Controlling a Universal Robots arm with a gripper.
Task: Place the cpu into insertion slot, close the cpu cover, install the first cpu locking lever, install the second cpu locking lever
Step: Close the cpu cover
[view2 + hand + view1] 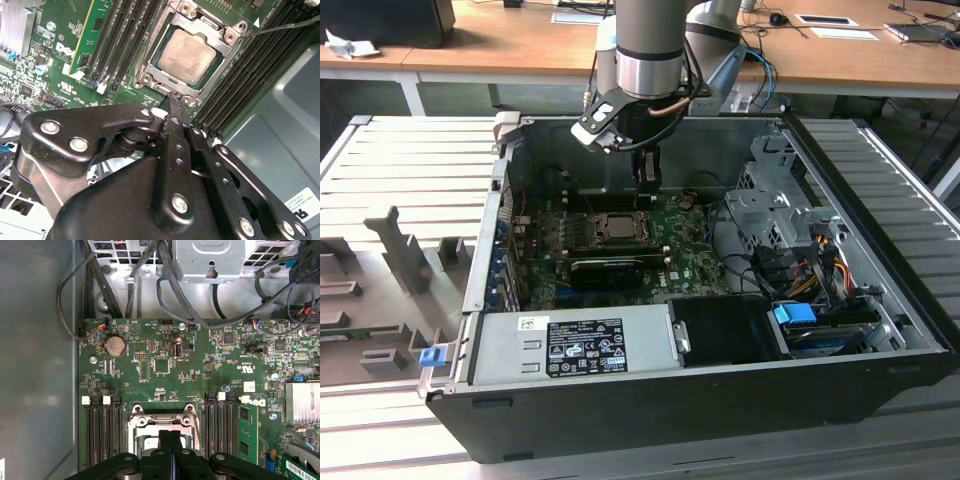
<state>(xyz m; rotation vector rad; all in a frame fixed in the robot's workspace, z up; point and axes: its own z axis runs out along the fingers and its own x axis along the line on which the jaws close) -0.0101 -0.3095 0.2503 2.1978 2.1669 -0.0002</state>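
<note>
gripper (173,98): your fingers are pressed together, nothing between them, tips just beside the socket's edge.
cpu (187,55): seated in the insertion slot (145,76).
cpu cover (209,23): flat around it.

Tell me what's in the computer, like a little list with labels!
gripper: shut, tips by the cover's edge
cpu: flat, under the cover
cover: looks down, framing the cpu
lever: thin wire sticking out past one cover corner
board: green, inside the open case
</note>
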